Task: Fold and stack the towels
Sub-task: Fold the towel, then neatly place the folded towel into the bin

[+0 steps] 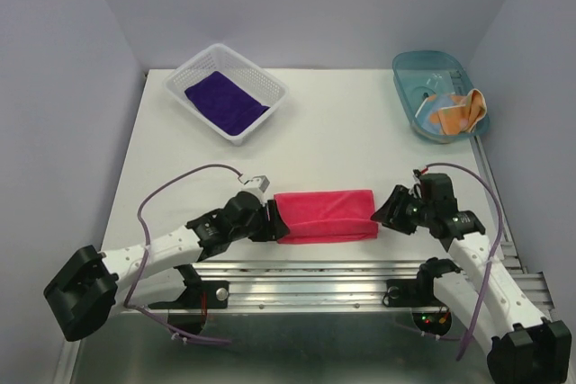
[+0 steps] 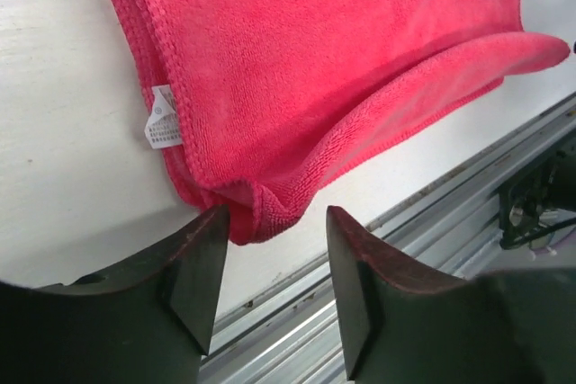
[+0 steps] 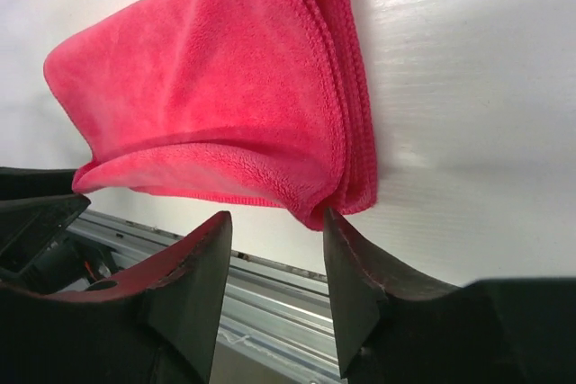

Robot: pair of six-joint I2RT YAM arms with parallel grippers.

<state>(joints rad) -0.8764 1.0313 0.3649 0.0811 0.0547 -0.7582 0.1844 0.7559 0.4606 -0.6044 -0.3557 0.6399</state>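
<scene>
A: Checking grasp: left fingers (image 2: 193,276) and right fingers (image 3: 360,276) are both spread, holding nothing, each straddling a near corner of the pink-red towel (image 1: 324,215), folded on the table (image 1: 342,141).
B: Close on all layers together, lift both ends evenly; otherwise the fold probably slips open.

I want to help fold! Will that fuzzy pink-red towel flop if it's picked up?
Probably floppy: the folded pink-red fuzzy towel already bulges and curls at its corners. Likely light: thin cloth. Its pile probably resists slipping.
</scene>
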